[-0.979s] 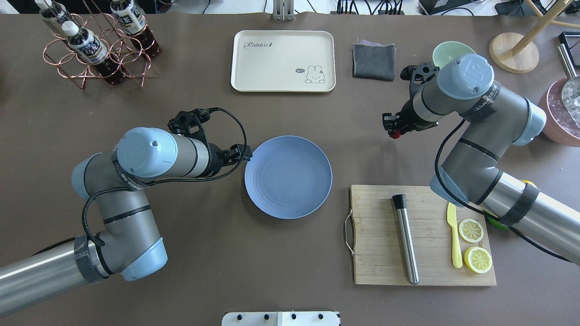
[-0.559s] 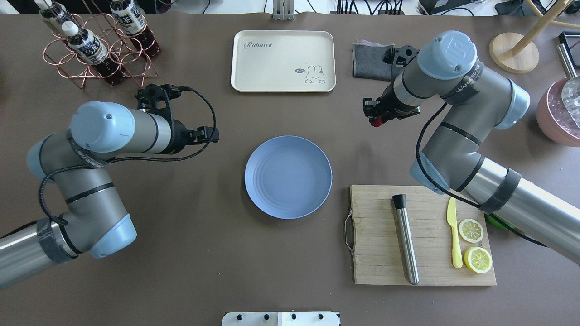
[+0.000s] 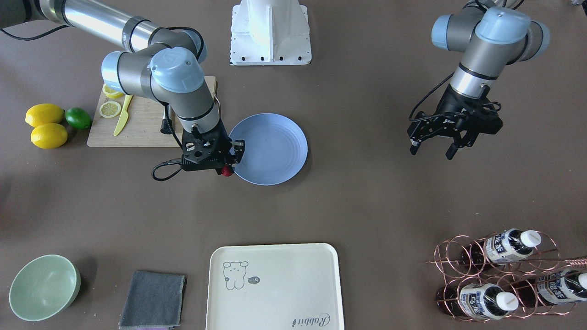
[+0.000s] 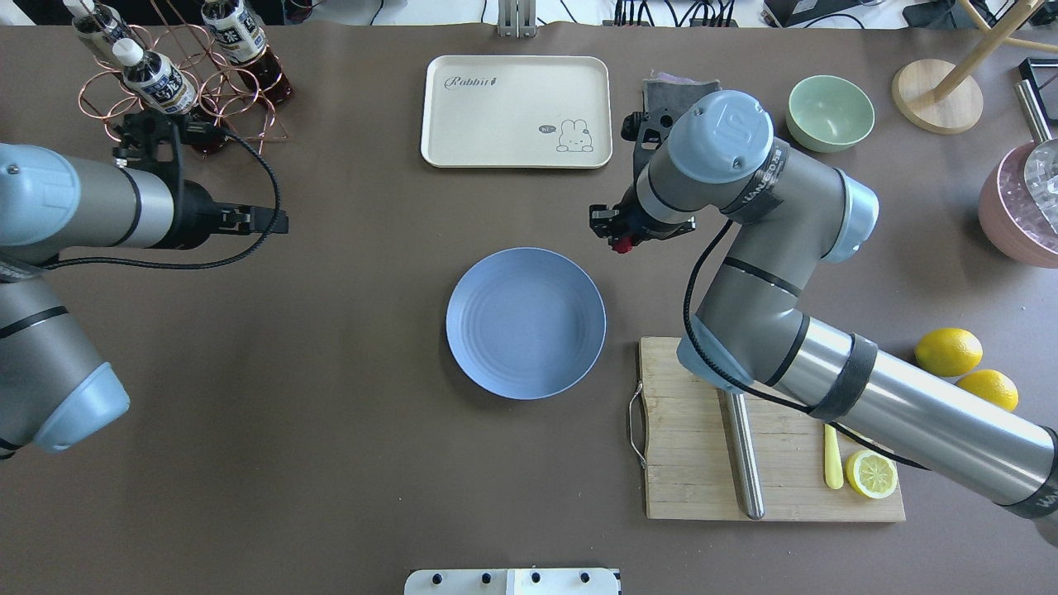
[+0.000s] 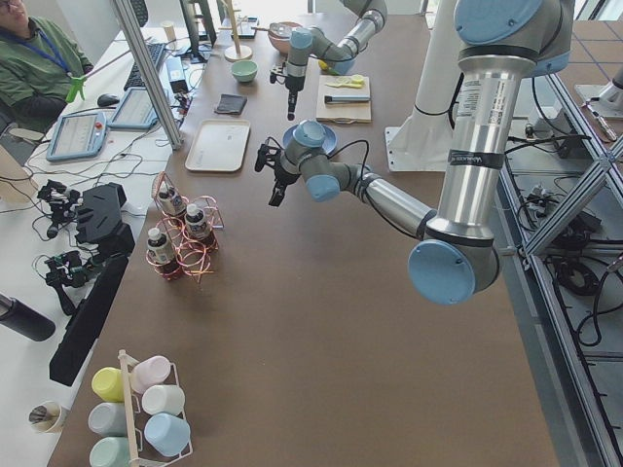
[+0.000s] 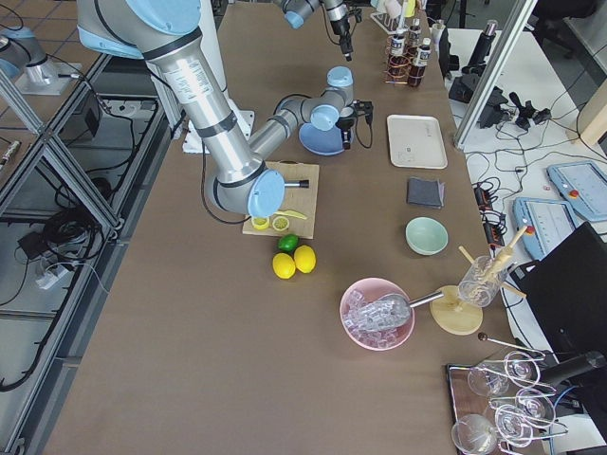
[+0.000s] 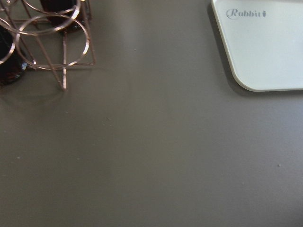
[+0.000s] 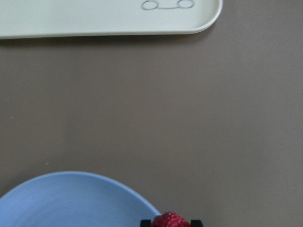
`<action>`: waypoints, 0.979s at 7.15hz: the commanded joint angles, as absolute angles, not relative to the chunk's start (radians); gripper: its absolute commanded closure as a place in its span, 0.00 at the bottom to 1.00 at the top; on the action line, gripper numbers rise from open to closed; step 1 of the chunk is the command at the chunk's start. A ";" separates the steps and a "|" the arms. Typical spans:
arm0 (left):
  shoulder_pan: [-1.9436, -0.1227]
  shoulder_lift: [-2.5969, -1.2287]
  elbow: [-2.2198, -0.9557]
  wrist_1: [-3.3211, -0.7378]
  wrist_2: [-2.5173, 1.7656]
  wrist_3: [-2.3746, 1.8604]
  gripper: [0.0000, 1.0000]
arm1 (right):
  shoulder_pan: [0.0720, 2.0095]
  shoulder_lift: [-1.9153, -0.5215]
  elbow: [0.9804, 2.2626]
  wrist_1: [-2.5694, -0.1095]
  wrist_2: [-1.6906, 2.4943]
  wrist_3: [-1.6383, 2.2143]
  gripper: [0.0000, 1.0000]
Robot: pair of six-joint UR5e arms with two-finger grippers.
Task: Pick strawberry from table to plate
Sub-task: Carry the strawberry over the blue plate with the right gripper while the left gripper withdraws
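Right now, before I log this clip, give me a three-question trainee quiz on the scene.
1. What does the right gripper hold? A) a lemon slice B) the strawberry C) nothing
2. True or false: the strawberry already lies on the plate.
3. Fill in: the left gripper is ___ (open or shut).

Key: 1 B. 2 False; it is held between the fingers, by the plate's rim. 3 Open, and holding nothing.
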State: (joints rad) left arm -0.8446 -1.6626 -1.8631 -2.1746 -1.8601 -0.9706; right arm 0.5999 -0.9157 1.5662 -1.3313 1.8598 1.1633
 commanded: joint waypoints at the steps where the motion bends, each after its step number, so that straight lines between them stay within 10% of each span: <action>1: -1.021 -1.547 -1.821 -2.215 -2.090 -0.835 0.02 | 0.505 -0.858 1.556 -1.333 1.795 1.224 1.00; 7: -1.071 -1.516 -1.773 -2.215 -2.128 -0.807 0.02 | 0.437 -0.859 1.520 -1.319 1.770 1.221 1.00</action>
